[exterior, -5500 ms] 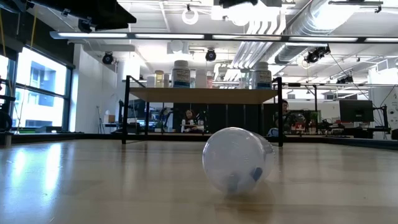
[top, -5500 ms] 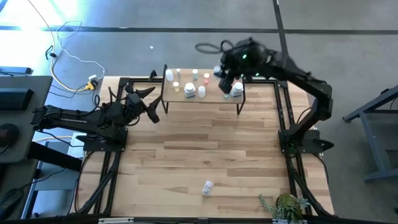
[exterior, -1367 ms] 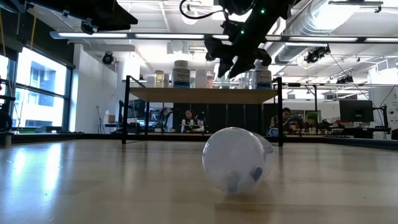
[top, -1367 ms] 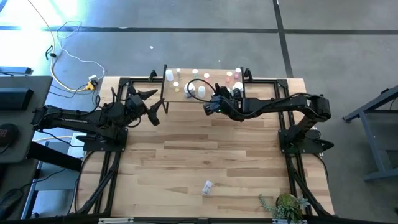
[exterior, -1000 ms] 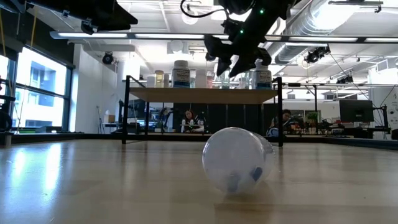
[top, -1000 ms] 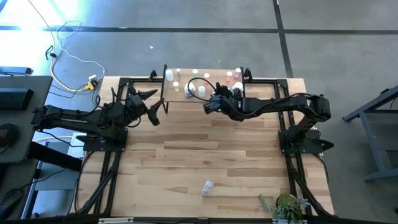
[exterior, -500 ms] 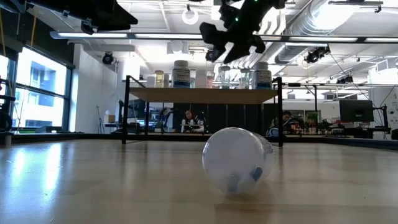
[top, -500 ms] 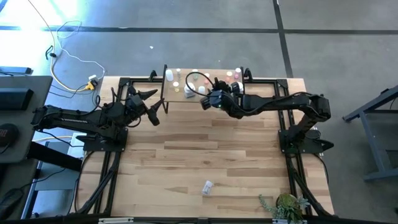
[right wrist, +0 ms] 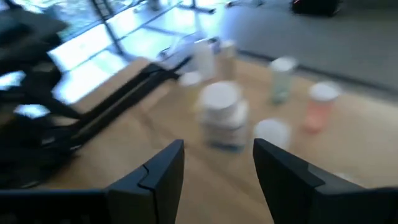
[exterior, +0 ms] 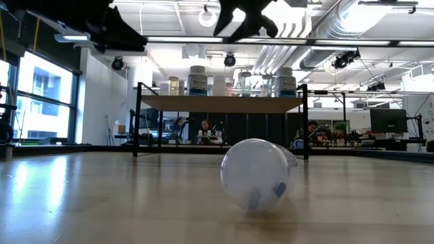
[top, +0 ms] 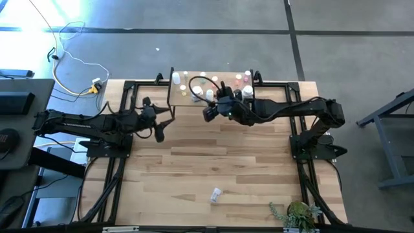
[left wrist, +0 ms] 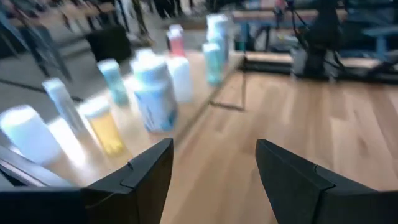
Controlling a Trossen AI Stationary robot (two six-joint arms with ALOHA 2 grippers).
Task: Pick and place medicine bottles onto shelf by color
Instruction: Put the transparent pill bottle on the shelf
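The shelf stands at the table's far middle with several medicine bottles on it: white, yellow, green and pink ones. One clear bottle lies on its side on the tabletop near the front edge. My right gripper hovers open and empty, high above the shelf's near edge. My left gripper is open and empty beside the shelf's left end, looking along the row of bottles.
Black frame rails run along both sides of the table under the arms. A small plant sits at the front right corner. Bare wood lies between the shelf and the fallen bottle. People sit in the room beyond the table.
My right gripper has come down above the shelf and drawn a little toward the table's left, still open and empty. My left gripper has sunk slightly and tipped downward beside the shelf's left end. One more small bottle now stands on the shelf.
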